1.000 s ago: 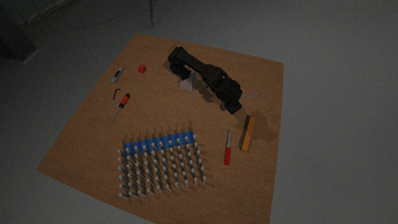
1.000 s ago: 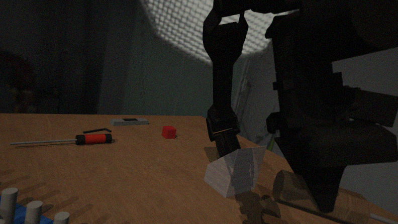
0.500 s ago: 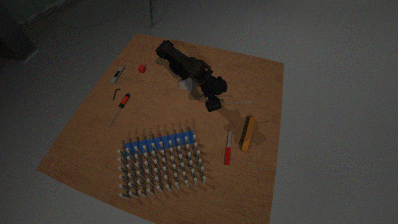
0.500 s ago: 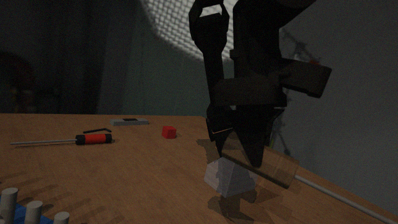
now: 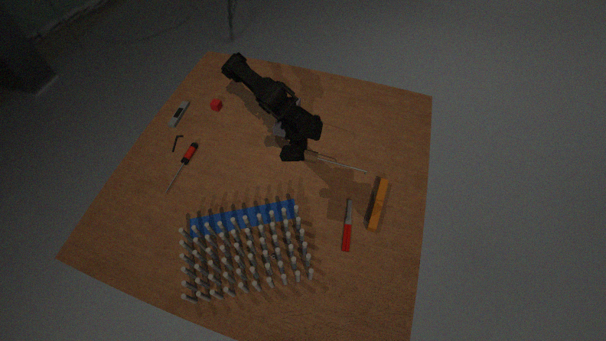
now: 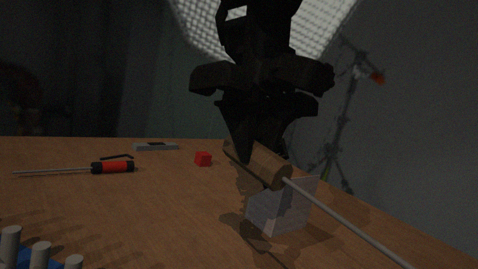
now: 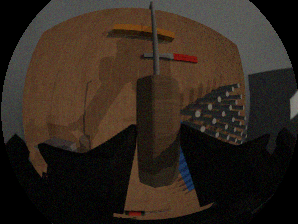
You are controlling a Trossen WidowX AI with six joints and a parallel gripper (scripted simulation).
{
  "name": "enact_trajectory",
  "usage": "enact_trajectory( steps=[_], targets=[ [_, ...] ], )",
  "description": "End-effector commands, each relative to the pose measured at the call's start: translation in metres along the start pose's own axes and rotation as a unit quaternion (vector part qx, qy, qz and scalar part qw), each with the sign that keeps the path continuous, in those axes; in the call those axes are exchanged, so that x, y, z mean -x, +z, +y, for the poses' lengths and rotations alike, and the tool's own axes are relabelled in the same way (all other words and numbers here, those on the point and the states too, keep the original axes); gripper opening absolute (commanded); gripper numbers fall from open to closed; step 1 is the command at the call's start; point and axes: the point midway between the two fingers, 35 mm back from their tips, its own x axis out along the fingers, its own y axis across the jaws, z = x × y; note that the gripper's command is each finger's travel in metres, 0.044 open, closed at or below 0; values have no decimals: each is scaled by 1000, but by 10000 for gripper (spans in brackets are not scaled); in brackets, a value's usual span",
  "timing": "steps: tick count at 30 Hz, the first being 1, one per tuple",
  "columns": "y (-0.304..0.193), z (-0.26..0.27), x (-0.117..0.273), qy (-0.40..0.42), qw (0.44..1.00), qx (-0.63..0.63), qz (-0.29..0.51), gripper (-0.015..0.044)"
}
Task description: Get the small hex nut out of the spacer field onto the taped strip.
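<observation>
My gripper (image 5: 308,155) (image 6: 264,158) (image 7: 157,128) is shut on the wooden handle of a hook tool (image 5: 343,165) (image 6: 347,223) (image 7: 155,50). Its thin metal rod points away from the fingers, with a small bent tip, and the tool is held above the table, away from the spacers. The pale standing spacers (image 5: 271,212) (image 6: 40,257) (image 7: 198,114) form a dense field. A tiny hex nut (image 5: 273,256) lies among them, towards the right side in the top view. The blue taped strip (image 5: 259,207) (image 7: 184,170) runs along the field's arm-side edge.
An orange bar (image 5: 377,205) (image 7: 145,31) and a red-handled tool (image 5: 346,237) (image 7: 185,58) lie beside the field. A screwdriver (image 5: 189,153) (image 6: 114,166), hex key (image 5: 174,143), grey block (image 5: 174,120) and red cube (image 5: 216,105) (image 6: 203,158) lie across the table. A translucent block (image 6: 264,210) stands near the arm.
</observation>
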Motion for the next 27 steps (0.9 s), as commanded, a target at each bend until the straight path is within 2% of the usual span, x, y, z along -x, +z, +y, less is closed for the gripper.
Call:
enact_trajectory(
  steps=[1,16,27],
  targets=[
    [-19,0,6,-18,999,-47,7,0],
    [-88,10,20,-84,972,-218,22,0],
    [-135,24,23,-133,932,-336,25,0]
  ],
)
